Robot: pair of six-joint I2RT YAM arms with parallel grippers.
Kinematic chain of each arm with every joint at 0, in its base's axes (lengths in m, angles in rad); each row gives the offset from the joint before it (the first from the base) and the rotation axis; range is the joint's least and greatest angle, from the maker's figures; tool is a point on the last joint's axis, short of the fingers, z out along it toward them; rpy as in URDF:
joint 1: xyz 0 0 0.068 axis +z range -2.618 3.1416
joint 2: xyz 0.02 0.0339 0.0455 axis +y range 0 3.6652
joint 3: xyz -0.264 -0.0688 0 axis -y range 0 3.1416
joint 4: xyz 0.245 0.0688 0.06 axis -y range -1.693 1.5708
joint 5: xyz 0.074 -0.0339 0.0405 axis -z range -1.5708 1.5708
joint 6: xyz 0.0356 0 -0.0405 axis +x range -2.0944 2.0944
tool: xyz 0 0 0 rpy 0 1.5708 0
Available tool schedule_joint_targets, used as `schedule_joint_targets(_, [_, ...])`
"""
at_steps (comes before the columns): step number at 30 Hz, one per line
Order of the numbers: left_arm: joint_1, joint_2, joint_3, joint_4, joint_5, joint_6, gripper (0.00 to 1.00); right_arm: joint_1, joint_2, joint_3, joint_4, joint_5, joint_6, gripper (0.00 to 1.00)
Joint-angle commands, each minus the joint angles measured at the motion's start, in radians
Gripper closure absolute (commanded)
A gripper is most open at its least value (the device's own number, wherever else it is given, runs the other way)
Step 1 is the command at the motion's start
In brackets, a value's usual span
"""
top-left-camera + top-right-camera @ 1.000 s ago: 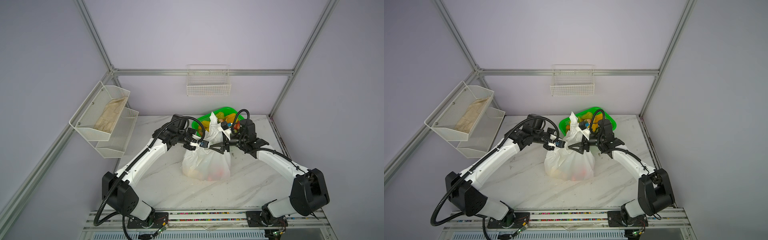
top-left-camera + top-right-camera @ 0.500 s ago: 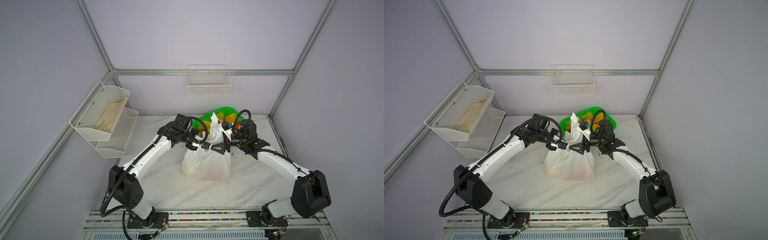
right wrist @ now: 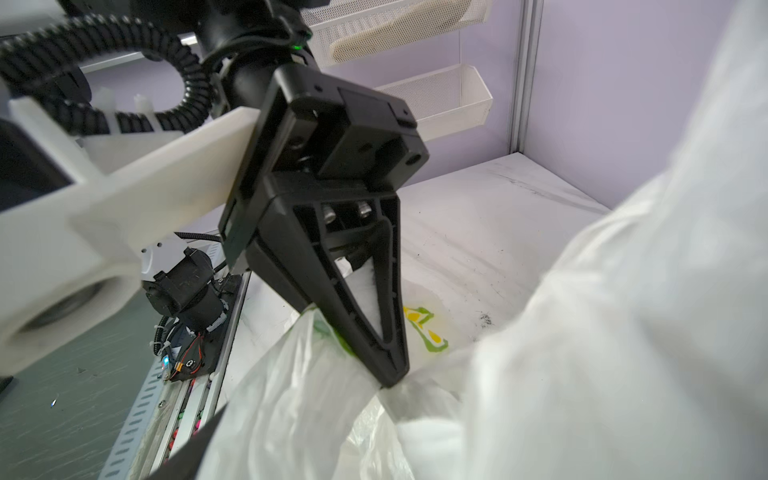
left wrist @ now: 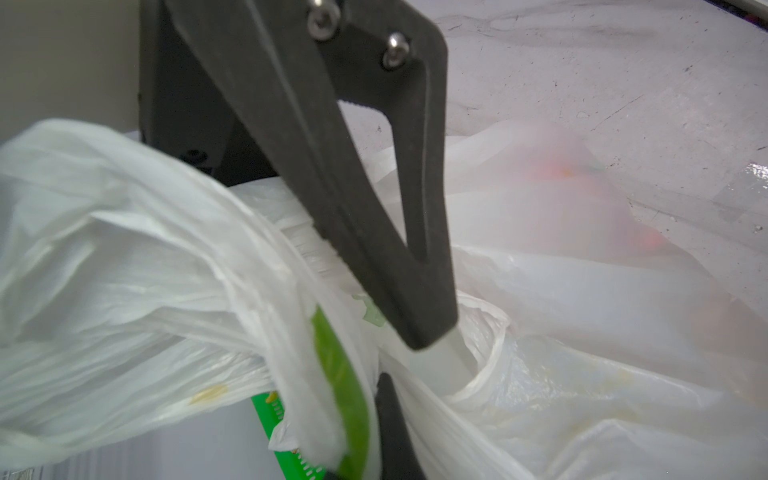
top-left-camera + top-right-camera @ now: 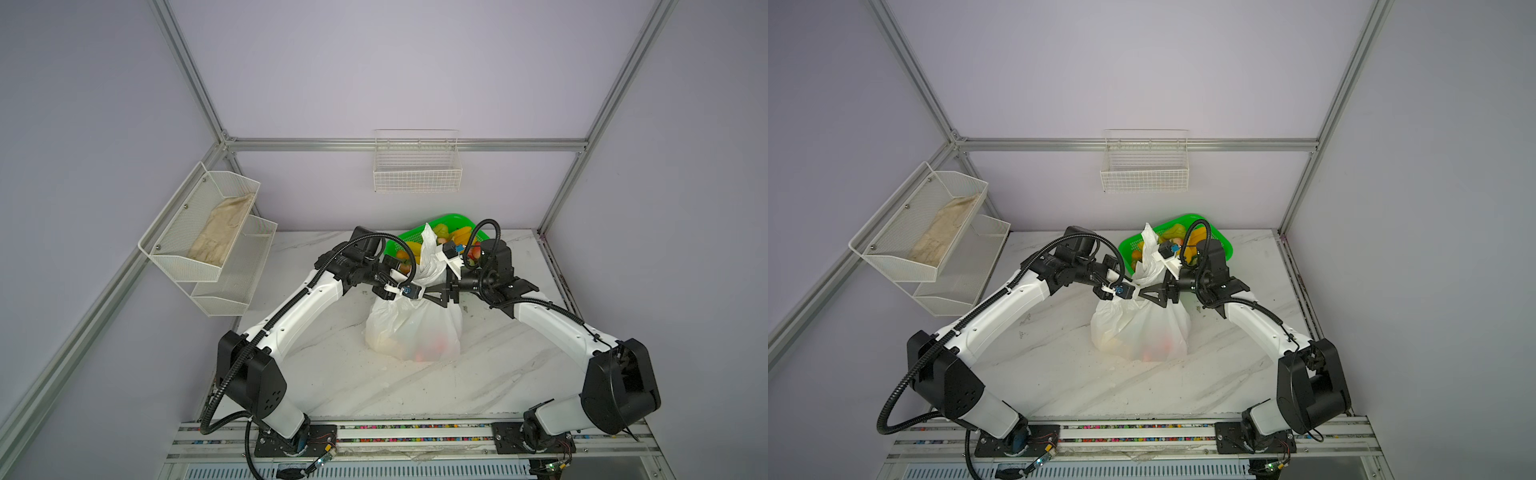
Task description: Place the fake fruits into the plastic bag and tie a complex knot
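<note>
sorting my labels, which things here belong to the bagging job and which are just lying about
Job: bag, fruits, green basket.
Lying about: cloth, rack, wall basket.

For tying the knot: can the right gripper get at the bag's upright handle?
Probably yes: the right gripper is open beside the plastic bag; its upright handle rises uncovered close by.
</note>
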Motion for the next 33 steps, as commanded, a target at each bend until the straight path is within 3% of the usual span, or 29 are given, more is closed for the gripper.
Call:
schedule_joint_targets(1, [-0.003,-0.02,0.071,0.028,-0.011,0.03,1.0,-0.002,-0.014,0.024,-0.003,-0.058,-0.047,0.16])
schedule_joint_targets(8, [-0.003,-0.022,0.083,0.021,-0.028,0.035,1.0,-0.002,-0.025,0.022,-0.016,-0.075,-0.072,0.26])
schedule_joint_targets(18, [-0.003,-0.028,0.09,0.004,-0.074,0.049,1.0,-0.003,0.001,0.028,0.062,-0.085,0.058,0.48])
schedule_joint_targets(26, [-0.002,-0.051,0.077,0.037,-0.093,0.026,1.0,-0.002,0.004,0.0,0.118,-0.048,0.149,0.78])
schedule_joint_targets(30, [-0.003,-0.092,0.033,0.115,-0.1,-0.028,0.89,-0.002,-0.013,-0.029,0.157,-0.015,0.192,0.91])
schedule_joint_targets(33, [0.0,-0.135,-0.029,0.203,-0.088,-0.117,0.72,-0.002,-0.029,-0.059,0.222,-0.002,0.243,0.98])
